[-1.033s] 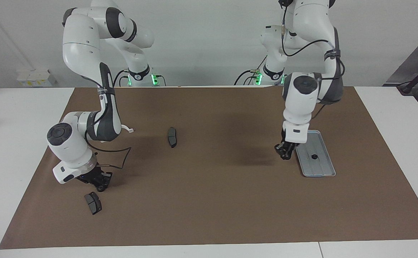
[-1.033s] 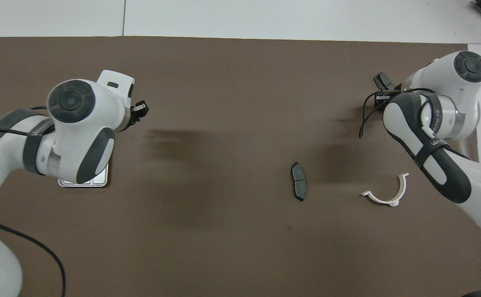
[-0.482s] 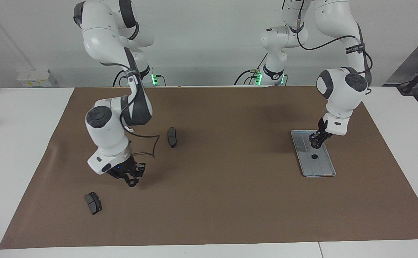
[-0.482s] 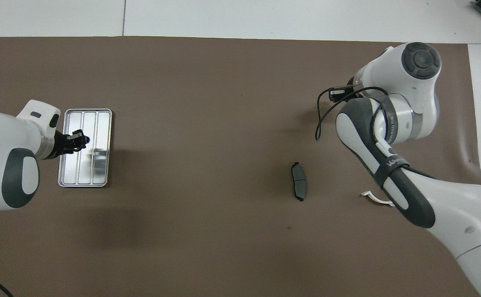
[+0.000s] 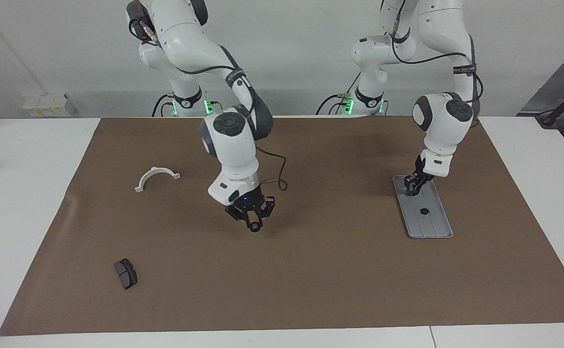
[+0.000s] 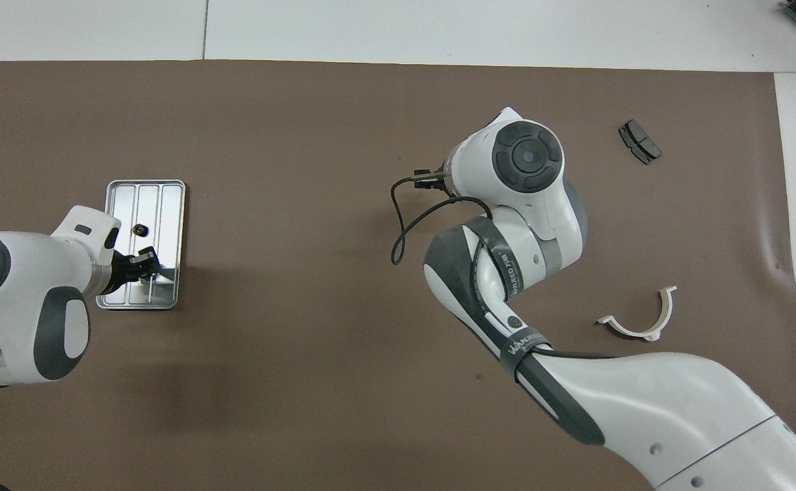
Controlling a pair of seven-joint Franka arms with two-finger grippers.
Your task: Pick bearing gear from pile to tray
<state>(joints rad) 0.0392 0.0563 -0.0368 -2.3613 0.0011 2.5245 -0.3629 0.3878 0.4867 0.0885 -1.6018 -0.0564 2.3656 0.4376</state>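
Note:
The silver tray (image 5: 434, 224) lies toward the left arm's end of the table, with one small black bearing gear (image 5: 424, 211) (image 6: 140, 230) on its ridges. My left gripper (image 5: 411, 187) (image 6: 145, 263) hangs low over the tray's end nearer the robots. My right gripper (image 5: 253, 223) hovers above the middle of the brown mat, its links splayed and its fingertips together on a small dark round bearing gear (image 5: 253, 226). In the overhead view the wrist hides that hand. Of the pile, a dark grey pad (image 5: 125, 273) (image 6: 639, 142) lies toward the right arm's end.
A white half-ring bracket (image 5: 156, 178) (image 6: 643, 320) rests on the mat toward the right arm's end, nearer the robots than the pad. The right arm's forearm (image 6: 507, 273) stretches across the mat's middle with a loose black cable (image 6: 401, 225) hanging off it.
The right gripper rose from beside the dark pad and swung to the mat's middle, now covering a second pad. The left gripper moved from beside the tray to over it.

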